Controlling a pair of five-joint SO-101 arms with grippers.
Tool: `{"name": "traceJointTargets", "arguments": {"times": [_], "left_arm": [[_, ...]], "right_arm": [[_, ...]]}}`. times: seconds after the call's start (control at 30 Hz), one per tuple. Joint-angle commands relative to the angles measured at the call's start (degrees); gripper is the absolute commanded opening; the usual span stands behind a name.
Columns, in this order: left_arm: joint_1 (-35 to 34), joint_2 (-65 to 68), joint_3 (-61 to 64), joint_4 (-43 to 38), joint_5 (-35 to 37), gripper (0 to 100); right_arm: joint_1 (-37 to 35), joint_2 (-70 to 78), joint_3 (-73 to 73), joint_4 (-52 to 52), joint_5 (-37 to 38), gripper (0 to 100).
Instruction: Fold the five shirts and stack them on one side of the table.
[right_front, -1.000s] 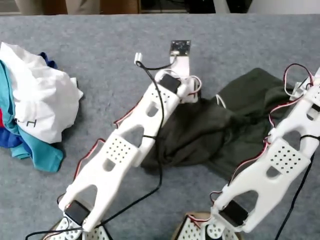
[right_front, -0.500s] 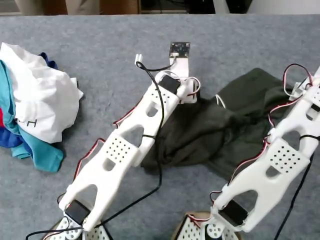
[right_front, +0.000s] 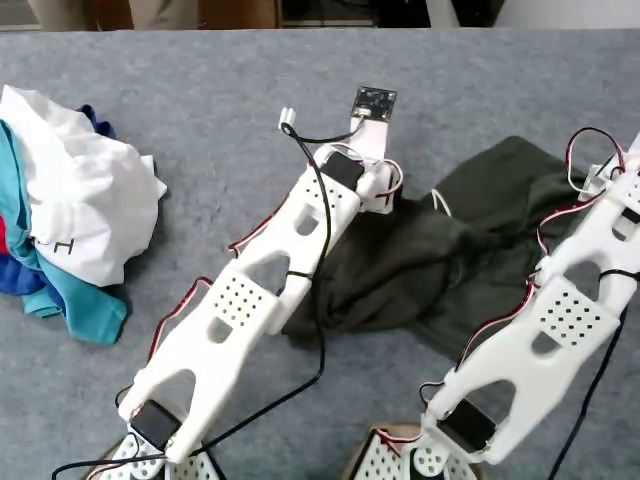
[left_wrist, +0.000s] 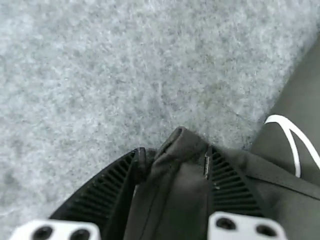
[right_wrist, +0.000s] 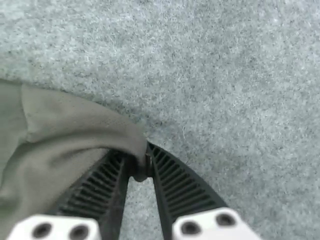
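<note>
A dark olive shirt (right_front: 440, 265) lies crumpled on the grey table, right of centre, between my two arms. My left gripper (left_wrist: 177, 150) is part open around a folded edge of this dark olive shirt (left_wrist: 185, 195), just above the carpet; a white drawstring (left_wrist: 292, 135) lies beside it. My right gripper (right_wrist: 142, 162) is shut on another edge of the olive shirt (right_wrist: 60, 145) at the table's right side. A pile of other shirts, white (right_front: 85, 205), teal (right_front: 75, 300) and blue (right_front: 15, 275), sits at the left edge.
Grey felt (right_front: 200, 90) covers the table. Both white arms stretch from their bases at the front edge, the left one (right_front: 260, 290) diagonally across the middle, the other (right_front: 560, 310) along the right side. Cables trail along them.
My left gripper has sunk slightly over the shirt edge. The right arm and the pile have not moved.
</note>
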Motion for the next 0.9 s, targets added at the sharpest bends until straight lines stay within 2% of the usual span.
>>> {"name": "traceJointTargets", "arguments": {"times": [0.0, 0.17, 0.5, 0.77, 0.87], "left_arm": [[0.44, -1.10, -0.62, 0.09, -0.18, 16], [0.62, -1.01, -0.62, -0.09, -0.62, 5], [-0.97, -1.98, -2.99, 0.62, -0.26, 2], [-2.64, -4.97, -18.55, 12.13, -0.18, 2], [-2.64, -5.14, -18.99, 15.21, -0.18, 2]], "right_arm": [[-0.57, -0.40, -2.33, -1.05, 0.44, 0.2], [-0.57, -0.40, -2.33, -1.05, 0.44, 0.2], [-0.57, -0.40, -2.33, -1.05, 0.44, 0.2], [-0.57, -0.40, -2.33, -0.79, 0.44, 0.2], [-0.48, -0.40, -2.42, -0.35, 0.44, 0.2]]}}
